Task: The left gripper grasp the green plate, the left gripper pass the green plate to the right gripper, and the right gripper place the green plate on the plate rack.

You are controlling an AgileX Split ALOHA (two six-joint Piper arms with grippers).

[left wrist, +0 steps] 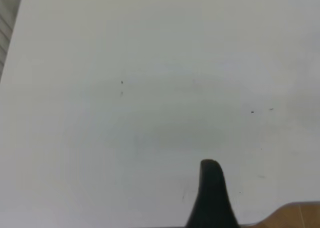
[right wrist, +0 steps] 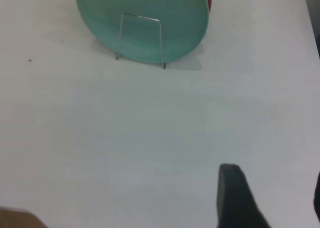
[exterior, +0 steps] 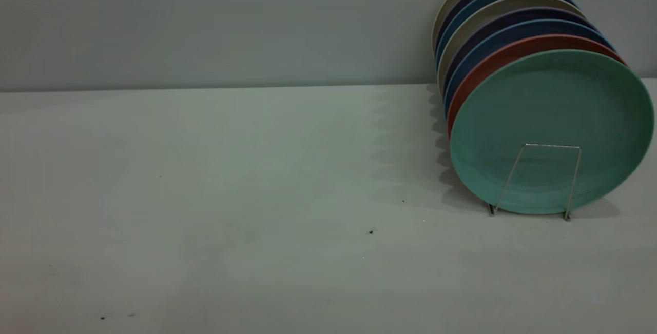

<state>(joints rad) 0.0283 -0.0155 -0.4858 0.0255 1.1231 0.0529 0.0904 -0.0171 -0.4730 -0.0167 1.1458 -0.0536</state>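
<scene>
Pale table (exterior: 205,195), grey wall (exterior: 205,21), green plate (exterior: 552,118) upright in plate rack (exterior: 544,180), left jaws' openness unclear, right jaws part open

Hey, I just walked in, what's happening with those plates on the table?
Nothing is being handled right now. The green plate stands upright at the front of the plate rack, behind its front wire loop, with a salmon-pink plate and a row of blue and beige ones lined up behind it. The right gripper hangs part open and empty over bare table some way in front of the rack. The left gripper is over bare table elsewhere, holding nothing.
</scene>
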